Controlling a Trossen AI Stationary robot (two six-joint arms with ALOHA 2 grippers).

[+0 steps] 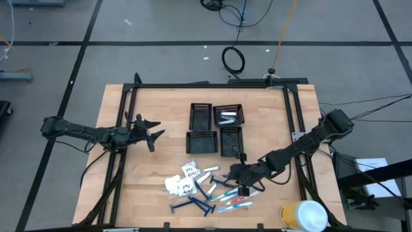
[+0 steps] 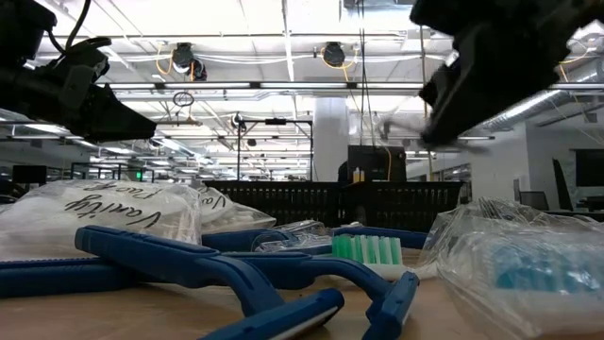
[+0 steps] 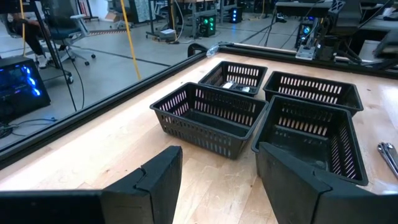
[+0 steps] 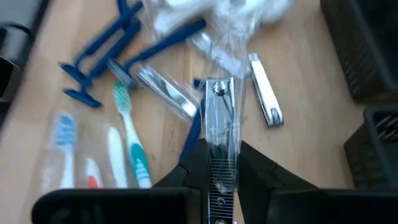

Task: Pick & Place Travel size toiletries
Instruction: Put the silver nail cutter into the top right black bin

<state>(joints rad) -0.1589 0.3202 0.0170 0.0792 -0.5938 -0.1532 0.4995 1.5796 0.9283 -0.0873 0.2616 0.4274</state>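
Nail clipper (image 4: 219,134) in a clear wrapper sits clamped in the right pincer (image 4: 221,177), its long axis running straight out along the line of the fingers, lifted over the pile of toiletries at the near middle of the desk (image 1: 148,193). Below it lie a second bare clipper (image 4: 266,98), blue razors (image 4: 99,56), toothbrushes (image 4: 130,146) and white packets (image 1: 183,180). The four black mesh trays (image 1: 217,129) stand farther up the desk from this pincer, near but apart, so the carry likely runs away from the pile toward them; one far tray already holds silvery pieces (image 1: 226,118). The right arm is clearly nearer the pile. The left pincer (image 3: 217,174) hovers open and empty, facing the trays from the desk's left side.
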